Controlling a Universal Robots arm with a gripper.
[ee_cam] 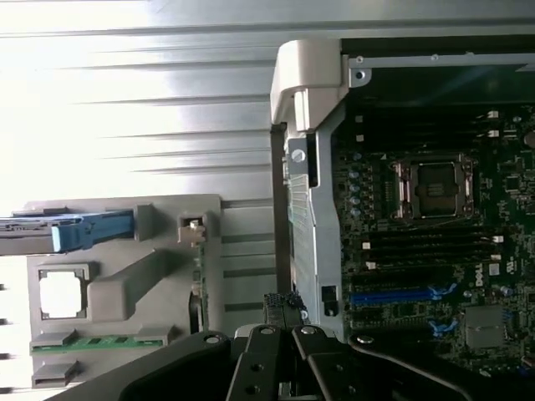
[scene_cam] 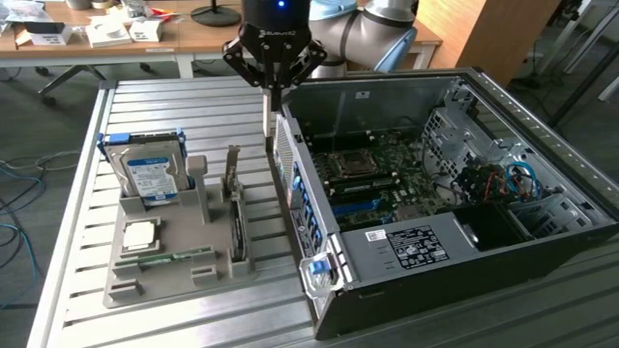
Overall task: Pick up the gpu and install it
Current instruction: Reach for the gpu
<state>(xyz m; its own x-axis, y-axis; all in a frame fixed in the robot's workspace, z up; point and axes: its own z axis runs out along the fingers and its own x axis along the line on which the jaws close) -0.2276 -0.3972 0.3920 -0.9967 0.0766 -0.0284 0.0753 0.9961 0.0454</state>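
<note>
Slatted metal table (scene_cam: 164, 101): gpu (scene_cam: 237, 228) thin, dark, edge-up.

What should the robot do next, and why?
Probably slide the tool toward the exterior view's left until it is above the gpu. The tool is shut, holds nothing and hangs over the case edge, while the gpu stands untouched in the grey holder beside the case.

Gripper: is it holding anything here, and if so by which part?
Nothing, as far as shows. The gripper is shut, over the computer case wall, and the gpu stands on edge in the grey tray, apart from it.
</note>
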